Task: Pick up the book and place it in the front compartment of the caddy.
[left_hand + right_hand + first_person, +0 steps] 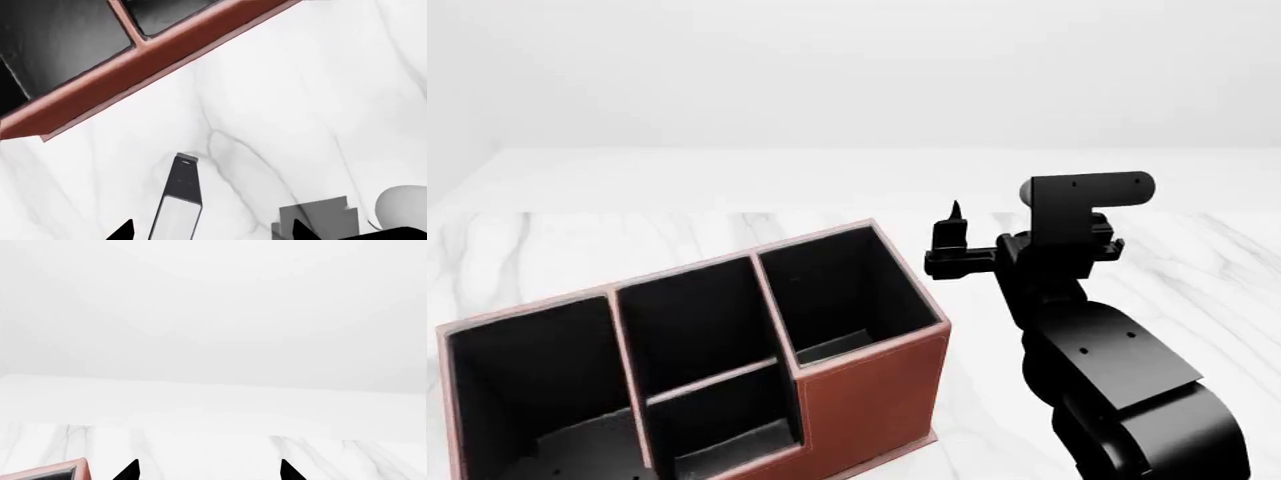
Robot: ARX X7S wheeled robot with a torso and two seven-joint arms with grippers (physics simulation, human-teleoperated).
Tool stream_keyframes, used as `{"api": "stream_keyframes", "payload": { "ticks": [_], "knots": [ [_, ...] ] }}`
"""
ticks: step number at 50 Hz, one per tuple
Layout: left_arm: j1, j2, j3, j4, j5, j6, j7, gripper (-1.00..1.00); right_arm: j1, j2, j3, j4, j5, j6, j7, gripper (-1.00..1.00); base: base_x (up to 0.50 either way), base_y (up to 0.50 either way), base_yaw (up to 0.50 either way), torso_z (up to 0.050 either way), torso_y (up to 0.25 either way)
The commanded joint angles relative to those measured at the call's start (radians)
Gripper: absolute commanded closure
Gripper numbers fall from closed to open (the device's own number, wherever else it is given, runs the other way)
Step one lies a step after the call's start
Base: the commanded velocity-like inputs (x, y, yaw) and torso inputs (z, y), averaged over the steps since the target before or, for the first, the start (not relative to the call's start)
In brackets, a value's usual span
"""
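The book [179,200], thin with a black cover and white page edges, rests on the marble table in the left wrist view. It lies in line with the gap of my open left gripper [212,231], nearer one fingertip and touching neither. The reddish-brown caddy [133,70] lies beyond it. In the head view the caddy [868,395] stands at the lower left, and its front compartment [694,315] is the narrow middle cell in front of a low cross divider. My right gripper [954,235] is raised beside the caddy's far right corner, open and empty [208,471]. The head view does not show the book, and shows only a bit of the left arm at the bottom left edge.
A white mug [402,205] stands on the marble table [300,125] near the book, with a grey shadow beside it. The right arm [1108,370] fills the lower right of the head view. A corner of the caddy [57,472] shows in the right wrist view.
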Motion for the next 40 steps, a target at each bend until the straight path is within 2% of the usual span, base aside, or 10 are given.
{"api": "stream_keyframes", "payload": {
  "ticks": [1,10,19,26,35,40],
  "knots": [
    [0.311,0.007,-0.229,0.003,0.037,-0.050,-0.031,-1.00,0.002,0.002,0.000,0.001,0.007,0.001,0.005,-1.00,0.00,0.00,0.00,0.000,0.000],
    [0.413,-0.008,-0.254,0.002,0.076,-0.070,-0.028,-1.00,0.007,0.005,0.002,0.015,0.008,-0.007,0.007,-1.00,0.00,0.00,0.00,0.000,0.000],
    [0.555,-0.035,-0.345,0.000,0.112,-0.094,-0.008,-1.00,0.005,0.006,0.003,0.024,0.011,-0.015,0.007,-1.00,0.00,0.00,0.00,0.000,0.000],
    [0.742,-0.137,-0.427,-0.007,0.217,-0.080,0.132,-1.00,0.004,0.006,0.001,0.033,0.012,-0.022,0.009,-1.00,0.00,0.00,0.00,0.000,0.000],
    [0.887,-0.201,-0.458,-0.028,0.337,-0.056,0.259,-1.00,-0.003,0.007,0.001,0.043,0.016,-0.032,0.009,-1.00,0.00,0.00,0.00,0.000,0.000],
    [0.944,-0.206,-0.445,-0.065,0.408,-0.062,0.321,-1.00,-0.004,0.008,0.004,0.045,0.019,-0.034,0.011,-1.00,0.00,0.00,0.00,0.000,0.000]
  ]
}}
